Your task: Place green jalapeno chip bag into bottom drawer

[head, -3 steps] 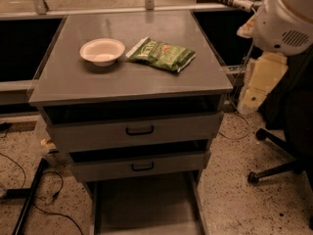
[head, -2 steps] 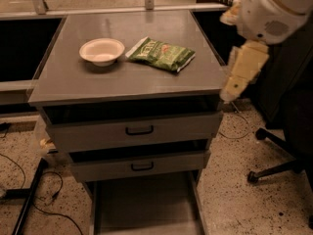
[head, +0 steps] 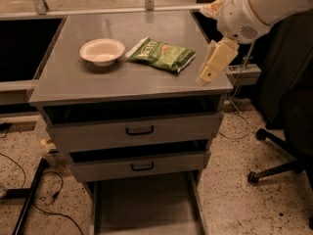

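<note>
Camera view, single arm. The gripper (head: 208, 75) hangs from the white arm (head: 259, 6) over the right front corner of the cabinet top (head: 122, 82), tilted down and to the picture's left. It is open, and it holds nothing.

The green jalapeno chip bag (head: 161, 54) lies flat on the cabinet top, near the gripper on its picture-left side and not touching it. The white bowl (head: 102, 51) stands farther from the gripper on that same side, just past the bag, and only its bare inside shows.

The top drawer (head: 137, 130) and middle drawer (head: 142, 166) sit below the gripper. Lowest of all is the bottom drawer (head: 146, 204), pulled out, with only its grey floor visible.

Compared with one second ago, the gripper has moved from beside the cabinet's right edge to above the top, closer to the bag. Bag, bowl and drawers are unchanged.
</note>
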Available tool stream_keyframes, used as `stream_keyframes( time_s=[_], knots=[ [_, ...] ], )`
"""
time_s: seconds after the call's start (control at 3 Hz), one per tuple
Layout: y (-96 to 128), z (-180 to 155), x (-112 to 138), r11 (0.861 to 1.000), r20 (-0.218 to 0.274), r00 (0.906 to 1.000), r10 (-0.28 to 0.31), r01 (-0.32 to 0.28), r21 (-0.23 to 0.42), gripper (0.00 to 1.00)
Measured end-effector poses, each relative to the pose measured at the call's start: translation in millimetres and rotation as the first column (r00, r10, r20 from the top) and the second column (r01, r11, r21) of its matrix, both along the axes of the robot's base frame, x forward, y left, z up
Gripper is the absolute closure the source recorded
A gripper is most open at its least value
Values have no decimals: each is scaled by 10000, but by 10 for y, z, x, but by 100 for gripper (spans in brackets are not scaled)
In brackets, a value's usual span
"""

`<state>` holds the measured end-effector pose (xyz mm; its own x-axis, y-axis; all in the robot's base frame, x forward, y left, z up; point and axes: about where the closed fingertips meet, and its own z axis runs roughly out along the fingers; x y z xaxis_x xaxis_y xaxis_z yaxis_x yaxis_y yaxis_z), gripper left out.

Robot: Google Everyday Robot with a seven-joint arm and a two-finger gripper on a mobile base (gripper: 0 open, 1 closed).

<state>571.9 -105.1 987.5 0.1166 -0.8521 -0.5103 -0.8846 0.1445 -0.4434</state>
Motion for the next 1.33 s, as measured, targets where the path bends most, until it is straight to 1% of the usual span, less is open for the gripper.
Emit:
stream_keyframes(
  time_s=[0.33,0.67,1.0,1.33],
  knots=[
    [0,-1,3,10000,0,10000,-1,1,2,0],
    [7,-78,185,9999,4,10000,-76,76,123,0],
    [-54,-280,633,9988,-94,10000,-29,34,492,0],
    [-112,-529,1121,9883,-547,9985,36,48,1525,0]
  ],
)
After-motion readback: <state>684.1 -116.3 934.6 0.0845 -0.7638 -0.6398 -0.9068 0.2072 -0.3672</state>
